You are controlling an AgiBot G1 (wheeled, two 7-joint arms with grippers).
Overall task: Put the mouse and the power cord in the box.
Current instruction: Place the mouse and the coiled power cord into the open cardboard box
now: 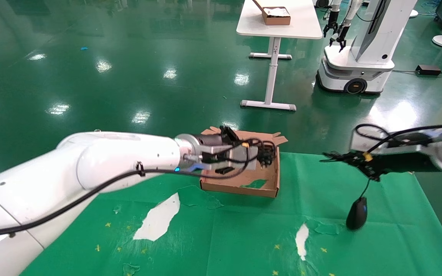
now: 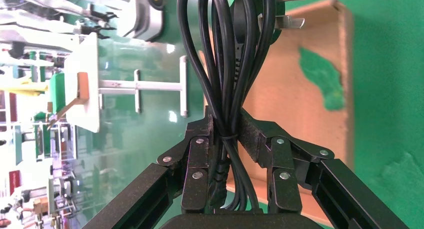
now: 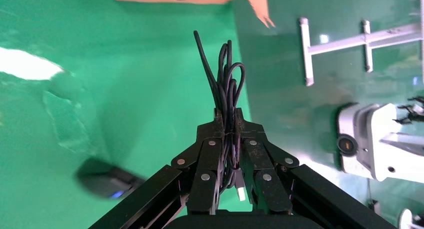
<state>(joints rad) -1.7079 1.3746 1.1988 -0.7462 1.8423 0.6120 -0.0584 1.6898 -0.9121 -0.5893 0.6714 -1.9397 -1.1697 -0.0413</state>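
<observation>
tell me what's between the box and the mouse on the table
Nothing stands there. In the head view, only bare green mat separates the box from the mouse, which dangles by its cable from the right gripper.

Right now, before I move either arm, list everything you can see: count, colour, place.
Thick black looped power cord: one, held above the box.
Shallow brown cardboard box: one, on the green mat.
Small black oval mouse: one, hanging by its cable.
Thin black mouse cable: one bundle, in the right claw.
Torn green mat: one, on the table.
White table: one, far back.
Other white robot: one, beside it.
Left claw: shut on the cord.
Right claw: shut on the cable.
</observation>
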